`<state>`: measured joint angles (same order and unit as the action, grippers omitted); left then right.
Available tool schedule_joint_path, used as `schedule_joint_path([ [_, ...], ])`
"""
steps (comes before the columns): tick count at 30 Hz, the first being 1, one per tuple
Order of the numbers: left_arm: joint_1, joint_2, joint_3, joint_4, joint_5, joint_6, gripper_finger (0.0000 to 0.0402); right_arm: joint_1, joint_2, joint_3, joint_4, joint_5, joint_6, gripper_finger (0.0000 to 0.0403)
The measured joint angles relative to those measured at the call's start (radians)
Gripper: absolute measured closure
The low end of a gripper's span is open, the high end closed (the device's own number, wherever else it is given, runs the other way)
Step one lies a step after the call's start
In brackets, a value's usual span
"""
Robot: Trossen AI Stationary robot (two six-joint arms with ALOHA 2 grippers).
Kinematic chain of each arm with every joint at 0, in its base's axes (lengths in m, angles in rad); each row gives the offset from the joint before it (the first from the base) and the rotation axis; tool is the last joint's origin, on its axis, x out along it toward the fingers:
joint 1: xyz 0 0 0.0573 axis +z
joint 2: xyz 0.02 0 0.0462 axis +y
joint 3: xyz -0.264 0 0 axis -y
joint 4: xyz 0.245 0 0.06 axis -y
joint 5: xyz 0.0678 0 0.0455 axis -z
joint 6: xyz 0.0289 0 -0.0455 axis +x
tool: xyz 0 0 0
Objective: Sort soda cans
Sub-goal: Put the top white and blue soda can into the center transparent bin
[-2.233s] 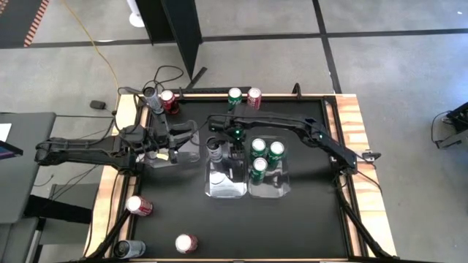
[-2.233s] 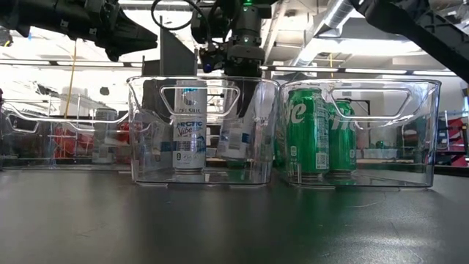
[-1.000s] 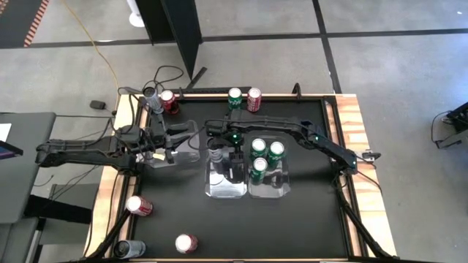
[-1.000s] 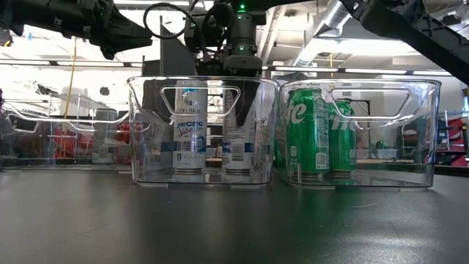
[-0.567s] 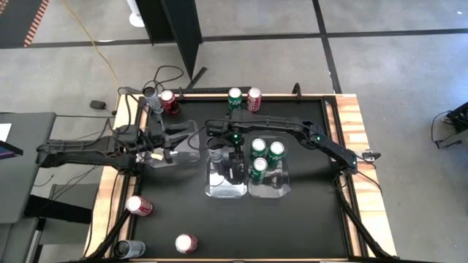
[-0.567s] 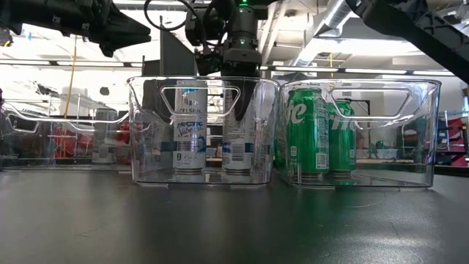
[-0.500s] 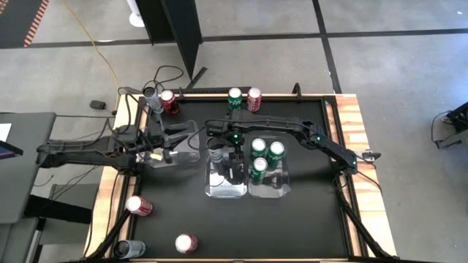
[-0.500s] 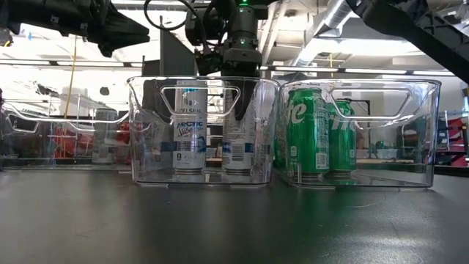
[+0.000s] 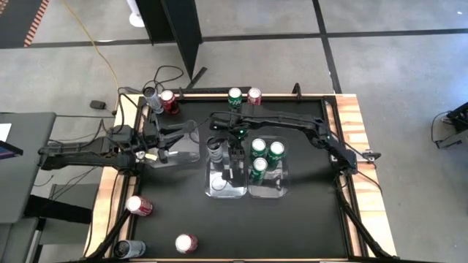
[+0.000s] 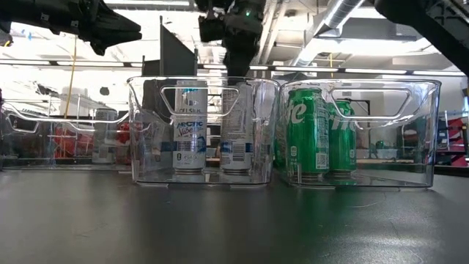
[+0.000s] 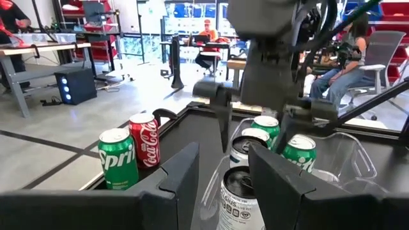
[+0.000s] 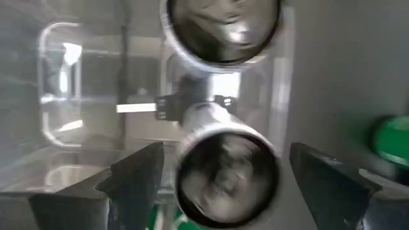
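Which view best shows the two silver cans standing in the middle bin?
The low view: both silver cans stand upright, side by side inside the middle bin, labels readable. The high view shows only their tops, partly under the right gripper. The right wrist view shows blurred tops; the left wrist view shows them partly.

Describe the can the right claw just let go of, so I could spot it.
Find the two clear bins side by side mid-table; take the middle bin, left of the green cans' bin. Two silver cans stand inside. Yours is the silver can directly under the open right gripper, nearer the green cans.

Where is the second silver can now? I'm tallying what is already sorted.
In the low view the second silver can stands upright in the middle clear bin, right of the first silver can, with the right end effector open above it.
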<state>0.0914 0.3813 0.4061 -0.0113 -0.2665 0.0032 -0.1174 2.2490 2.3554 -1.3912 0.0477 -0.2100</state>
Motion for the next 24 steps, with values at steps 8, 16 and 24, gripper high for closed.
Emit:
schedule_joint_path([
  [8, 0.000, -0.002, 0.000, -0.002, 0.000, -0.002, 0.0270, 0.000, -0.111, 0.000, 0.040, 0.082, 0.009, 0.0055],
  [16, 0.000, -0.003, 0.000, -0.002, -0.009, -0.003, 0.0270, -0.013, -0.230, -0.003, 0.105, 0.086, 0.008, 0.0064],
  [24, 0.000, -0.003, 0.000, -0.008, -0.009, -0.003, 0.0270, -0.126, -0.250, -0.004, 0.086, 0.086, 0.022, 0.0070],
])
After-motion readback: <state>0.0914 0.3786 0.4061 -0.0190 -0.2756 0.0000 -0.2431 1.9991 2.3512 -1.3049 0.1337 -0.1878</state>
